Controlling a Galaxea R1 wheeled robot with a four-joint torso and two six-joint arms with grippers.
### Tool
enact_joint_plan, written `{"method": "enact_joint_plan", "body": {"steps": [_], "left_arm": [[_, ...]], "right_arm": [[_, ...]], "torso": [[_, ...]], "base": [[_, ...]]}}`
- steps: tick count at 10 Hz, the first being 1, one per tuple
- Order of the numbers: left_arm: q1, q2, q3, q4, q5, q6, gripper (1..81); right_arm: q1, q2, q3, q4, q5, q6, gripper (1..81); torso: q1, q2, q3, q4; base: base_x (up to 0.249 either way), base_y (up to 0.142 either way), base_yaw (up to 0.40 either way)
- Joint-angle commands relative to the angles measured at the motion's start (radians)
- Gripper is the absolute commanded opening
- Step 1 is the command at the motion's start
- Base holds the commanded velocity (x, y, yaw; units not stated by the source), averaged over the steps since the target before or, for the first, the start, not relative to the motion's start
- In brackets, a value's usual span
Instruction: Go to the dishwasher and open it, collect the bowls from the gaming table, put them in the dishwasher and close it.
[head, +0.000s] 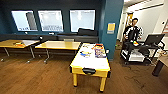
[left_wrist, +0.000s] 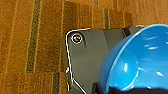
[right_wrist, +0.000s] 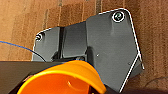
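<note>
The gaming table (head: 90, 65) stands just ahead in the head view, white-topped with a yellow edge and yellow legs. Colourful board games (head: 99, 52) lie on its far half. In the left wrist view a bright blue bowl (left_wrist: 140, 60) hangs close above the carpet, with my left gripper (left_wrist: 117, 89) shut on its rim. An orange bowl (right_wrist: 62, 80) sits large in the right wrist view, carried above the floor in my right gripper (right_wrist: 30, 80). The dishwasher is out of view.
Two plain yellow-topped tables (head: 58, 45) stand to the left in front of a dark bench under the windows. A teal pillar (head: 110, 27) rises behind the gaming table. A person (head: 132, 32) stands at a cart (head: 140, 53) on the right.
</note>
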Motion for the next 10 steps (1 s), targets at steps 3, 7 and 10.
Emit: {"method": "enact_joint_plan", "body": {"steps": [3,7,10], "left_arm": [[-0.034,-0.019,-0.027,-0.006,0.032,-0.005,1.0],[-0.032,-0.008,-0.045,-0.001,0.029,-0.003,1.0],[-0.032,-0.009,-0.047,-0.006,0.024,-0.003,1.0]], "right_arm": [[0.030,-0.013,0.003,-0.015,-0.049,-0.002,1.0],[0.028,-0.012,0.003,-0.015,-0.049,-0.002,1.0],[0.030,-0.010,0.003,-0.015,-0.049,-0.002,1.0]], "torso": [[0.000,0.000,0.000,0.000],[0.000,0.000,0.000,0.000],[0.001,0.000,0.000,0.000]], "base": [[0.000,0.000,0.000],[0.000,0.000,0.000],[0.000,0.000,-0.044]]}}
